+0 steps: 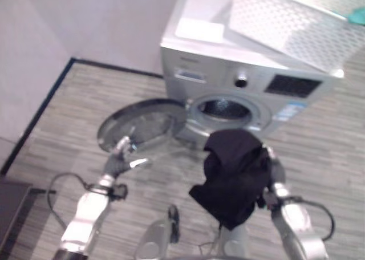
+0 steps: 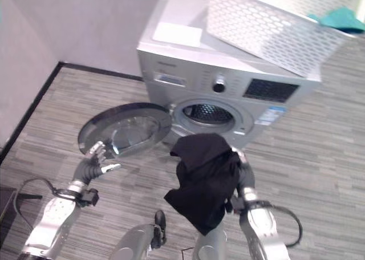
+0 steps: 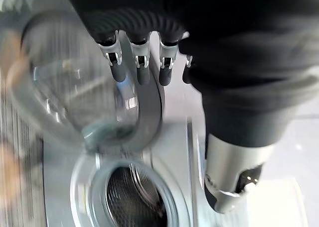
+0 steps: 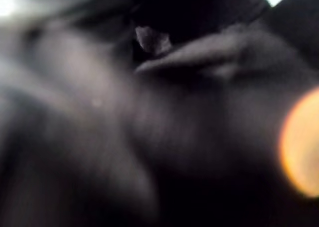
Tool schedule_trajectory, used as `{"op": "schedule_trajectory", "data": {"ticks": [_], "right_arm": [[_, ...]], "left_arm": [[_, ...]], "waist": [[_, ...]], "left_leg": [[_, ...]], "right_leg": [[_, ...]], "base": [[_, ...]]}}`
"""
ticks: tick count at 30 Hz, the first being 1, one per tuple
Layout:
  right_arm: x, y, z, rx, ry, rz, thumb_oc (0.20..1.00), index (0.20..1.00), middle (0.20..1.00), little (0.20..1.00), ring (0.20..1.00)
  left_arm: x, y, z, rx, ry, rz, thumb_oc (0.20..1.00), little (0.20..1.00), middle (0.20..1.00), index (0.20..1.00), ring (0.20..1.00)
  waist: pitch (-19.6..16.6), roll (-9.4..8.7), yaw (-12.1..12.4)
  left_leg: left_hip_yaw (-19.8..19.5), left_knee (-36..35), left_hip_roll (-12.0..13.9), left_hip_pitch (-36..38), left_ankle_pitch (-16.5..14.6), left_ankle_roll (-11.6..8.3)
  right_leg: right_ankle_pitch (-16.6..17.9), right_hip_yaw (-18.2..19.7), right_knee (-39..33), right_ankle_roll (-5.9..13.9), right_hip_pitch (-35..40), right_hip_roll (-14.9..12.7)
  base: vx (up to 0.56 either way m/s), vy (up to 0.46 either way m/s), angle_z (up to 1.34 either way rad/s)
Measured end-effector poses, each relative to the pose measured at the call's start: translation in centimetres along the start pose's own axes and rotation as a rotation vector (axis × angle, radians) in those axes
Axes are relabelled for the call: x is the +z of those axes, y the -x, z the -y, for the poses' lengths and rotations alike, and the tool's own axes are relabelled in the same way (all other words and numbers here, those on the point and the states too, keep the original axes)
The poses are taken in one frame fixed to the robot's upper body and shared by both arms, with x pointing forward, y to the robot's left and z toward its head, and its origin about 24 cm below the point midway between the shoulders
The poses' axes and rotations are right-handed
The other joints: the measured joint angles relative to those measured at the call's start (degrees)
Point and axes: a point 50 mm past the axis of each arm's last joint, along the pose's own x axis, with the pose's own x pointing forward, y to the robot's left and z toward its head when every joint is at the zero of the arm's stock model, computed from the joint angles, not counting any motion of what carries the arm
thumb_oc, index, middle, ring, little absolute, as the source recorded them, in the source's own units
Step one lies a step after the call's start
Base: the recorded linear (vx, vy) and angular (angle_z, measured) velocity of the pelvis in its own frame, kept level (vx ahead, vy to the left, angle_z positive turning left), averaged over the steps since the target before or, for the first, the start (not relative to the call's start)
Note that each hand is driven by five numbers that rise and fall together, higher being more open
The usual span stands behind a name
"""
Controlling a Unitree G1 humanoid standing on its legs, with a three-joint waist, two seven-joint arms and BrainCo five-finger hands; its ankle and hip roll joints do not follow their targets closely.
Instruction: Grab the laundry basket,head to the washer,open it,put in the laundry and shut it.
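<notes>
Laundry here is one black garment (image 2: 202, 177), draped over the right robot hand (image 2: 244, 177) just in front of the one washer (image 2: 228, 94); whether those fingers are curled I cannot tell, as the cloth hides them. The washer's one round door (image 2: 125, 131) stands swung open to the left, with the left robot hand (image 2: 94, 162) near its rim, fingers straight and released. One white laundry basket (image 2: 268, 26) lies on top of the washer, with one teal cloth (image 2: 342, 17) in it.
</notes>
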Motion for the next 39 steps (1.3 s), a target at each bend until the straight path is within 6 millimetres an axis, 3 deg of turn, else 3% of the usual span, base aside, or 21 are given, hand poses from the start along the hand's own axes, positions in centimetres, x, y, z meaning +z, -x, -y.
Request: {"op": "schedule_trajectory", "data": {"ticks": [3,4,5,6,7,8,9,10,12,15,19,20,22,31,34,39], "right_arm": [[-0.1,-0.3,0.4,-0.001,-0.001,-0.006,0.2,0.2,0.2,0.2,0.2],[-0.1,-0.4,0.7,-0.011,-0.006,-0.008,0.2,0.2,0.2,0.2,0.2],[-0.1,-0.4,1.1,-0.019,-0.017,-0.009,0.2,0.2,0.2,0.2,0.2],[-0.5,-0.4,1.0,-0.021,-0.028,-0.021,0.2,0.2,0.2,0.2,0.2],[-1.0,-0.1,0.8,-0.03,-0.051,-0.038,0.2,0.2,0.2,0.2,0.2],[-1.7,0.4,1.0,-0.054,-0.074,-0.058,0.2,0.2,0.2,0.2,0.2],[-2.2,0.4,1.9,-0.067,-0.049,-0.092,0.2,0.2,0.2,0.2,0.2],[-2.6,0.2,1.9,-0.057,-0.055,-0.104,0.2,0.2,0.2,0.2,0.2],[-3.4,1.2,2.0,-0.052,-0.06,-0.149,0.2,0.2,0.2,0.2,0.2],[-5.3,1.5,2.4,-0.065,-0.092,-0.233,0.2,0.2,0.2,0.2,0.2],[-5.6,1.2,2.9,-0.1,-0.108,-0.237,0.2,0.2,0.2,0.2,0.2],[-5.8,1.0,3.8,-0.162,-0.115,-0.225,0.2,0.2,0.2,0.2,0.2],[-5.9,1.0,4.5,-0.206,-0.113,-0.222,0.2,0.2,0.2,0.2,0.2],[-7.1,1.4,5.6,-0.334,-0.145,-0.237,0.2,0.2,0.2,0.2,0.2],[-7.4,1.7,7.1,-0.432,-0.154,-0.231,0.2,0.2,0.2,0.2,0.2],[-6.4,-0.4,8.4,-0.514,-0.154,-0.17,0.2,0.2,0.2,0.2,0.2]], "left_arm": [[0.2,-0.6,0.0,0.001,-0.001,0.009,1.0,1.0,1.0,1.0,1.0],[0.0,-1.1,0.1,0.005,0.01,0.007,1.0,1.0,1.0,1.0,1.0],[-0.3,-1.6,0.4,0.015,0.034,-0.001,1.0,1.0,1.0,1.0,1.0],[-0.3,-1.7,0.3,0.017,0.028,-0.001,1.0,1.0,1.0,1.0,1.0],[0.3,-1.7,-0.1,0.006,-0.003,0.014,1.0,1.0,1.0,1.0,1.0],[0.9,-1.6,-0.2,-0.013,-0.03,0.036,1.0,1.0,1.0,1.0,1.0],[1.2,-0.5,0.0,-0.027,-0.037,0.059,1.0,1.0,1.0,1.0,1.0],[0.9,-0.2,-0.5,-0.009,-0.043,0.041,1.0,1.0,1.0,1.0,1.0],[0.2,0.0,-0.3,-0.011,-0.034,0.008,1.0,1.0,1.0,1.0,1.0],[0.0,0.3,-0.5,0.008,-0.033,0.002,1.0,1.0,1.0,1.0,1.0],[0.2,0.1,-0.2,0.009,-0.017,0.014,1.0,1.0,1.0,1.0,1.0],[0.2,0.1,-0.1,0.012,0.006,0.022,1.0,1.0,1.0,1.0,1.0],[0.6,-0.2,-0.1,0.011,0.005,0.041,1.0,1.0,1.0,1.0,1.0],[0.4,-0.2,0.0,0.016,0.036,0.038,1.0,1.0,1.0,1.0,1.0],[0.5,-0.2,-0.1,0.019,0.048,0.041,1.0,1.0,1.0,1.0,1.0],[0.7,-0.4,0.0,0.031,0.072,0.062,1.0,1.0,1.0,1.0,1.0]], "waist": [[1.0,1.69,-1.0],[1.6,3.01,-1.3],[2.9,5.05,-2.0],[3.7,2.99,-2.7],[4.1,-2.21,-3.9],[4.6,-6.06,-4.3],[3.2,-3.75,-1.9],[4.2,-4.62,-1.1],[4.6,-3.76,-2.0],[4.8,-3.22,-2.4],[5.0,-3.14,-3.6],[5.0,-3.16,-4.2],[5.1,-3.05,-4.7],[5.5,-3.07,-5.2],[6.0,-2.75,-5.5],[7.7,-1.15,-5.7]], "left_leg": [[-3.9,-1.4,-1.4,1.3,0.0,0.0],[-5.5,-2.5,-1.5,2.7,0.0,-0.02],[-5.9,-1.6,-1.7,3.4,0.0,-0.83],[-4.9,3.2,-4.2,1.7,1.1,-3.28],[-3.2,10.8,-8.4,-1.5,3.1,-6.72],[-1.0,16.4,-9.4,-3.8,-0.1,-1.83],[-7.0,8.7,-0.3,-6.6,-4.2,-4.07],[-6.1,7.8,-1.2,-6.7,-3.2,-5.0],[-6.6,4.6,-1.6,-6.0,-1.3,-4.6],[-5.0,3.3,-1.2,-5.0,-1.1,-4.66],[-4.4,5.3,-0.6,-5.6,-1.0,-5.01],[-4.3,5.2,-0.2,-5.9,-1.3,-4.95],[-4.4,1.9,0.2,-5.5,-1.7,-4.92],[-3.4,-0.2,2.3,-5.3,-1.3,-5.35],[-3.2,-1.6,3.3,-5.3,-0.3,-6.17],[-2.9,-3.1,4.4,-5.3,0.5,-7.04]], "right_leg": [[0.6,-0.5,-15.5,-1.68,0.8,4.1],[2.5,1.3,-20.7,-2.89,0.9,7.1],[7.7,3.2,-28.2,-6.43,1.1,11.6],[12.8,5.5,-31.1,-10.53,1.3,11.1],[18.5,8.8,-32.7,-13.4,2.1,6.8],[17.7,10.2,-33.6,-11.28,3.7,2.6],[18.0,9.1,-29.3,-1.42,-0.3,6.4],[16.0,9.5,-27.9,0.05,-2.0,5.5],[14.8,9.1,-28.7,0.59,-1.1,5.0],[16.6,7.6,-34.4,2.08,3.3,4.8],[16.9,7.1,-35.5,2.25,4.1,5.0],[16.7,7.1,-35.4,2.44,3.7,5.4],[16.5,6.8,-35.4,2.75,2.6,5.8],[16.4,7.0,-35.5,2.67,1.3,7.7],[16.5,6.9,-35.5,2.03,0.5,8.5],[16.9,6.9,-35.6,1.33,-0.4,9.7]], "base": [[0.18,-0.134,0.57],[0.22,-0.162,0.74],[0.18,-0.11,0.84],[0.11,-0.088,1.12],[0.04,-0.047,1.41],[0.05,-0.085,0.76],[0.06,-0.11,0.17],[0.0,-0.121,-0.29],[-0.02,-0.13,0.23],[-0.01,-0.101,-0.07],[-0.01,-0.083,-0.11],[0.01,-0.061,-0.04],[0.0,-0.045,0.03],[0.0,-0.046,-0.07],[-0.02,-0.054,-0.06],[-0.03,-0.069,-0.06]]}}
